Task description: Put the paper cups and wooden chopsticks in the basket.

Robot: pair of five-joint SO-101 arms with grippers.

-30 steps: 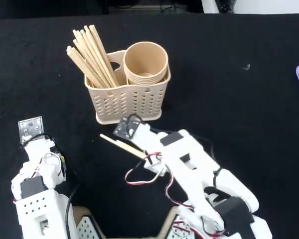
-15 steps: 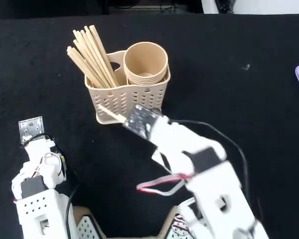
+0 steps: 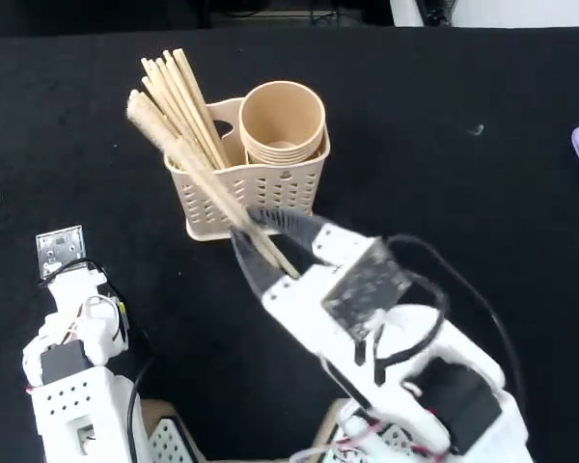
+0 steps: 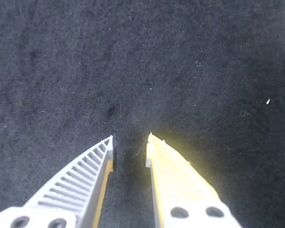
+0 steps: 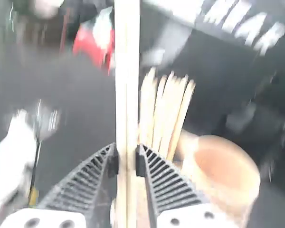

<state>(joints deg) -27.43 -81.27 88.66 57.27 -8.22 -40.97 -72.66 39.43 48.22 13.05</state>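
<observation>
Black cloth tbl [image 3: 463,77]: R pincer [image 5: 127,154] clamps slim wooden chopsticks [image 5: 127,71]; L pincer [image 4: 129,142] narrowly parted.

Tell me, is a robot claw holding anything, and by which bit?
The right gripper pinches the pale wooden chopsticks near one end, and the long rest sticks out beyond. The left gripper holds nothing.

We run 3 views. High cam sits off the arms and looks down over the table [image 3: 463,193], arm bases at its near edge. Left wrist cam looks past left gripper [image 4: 130,140] at the table, very close. Right wrist cam looks along right gripper [image 5: 127,159] and its clamped chopsticks [image 5: 127,71] toward the paper cups [image 5: 223,171], which the high view shares.
</observation>
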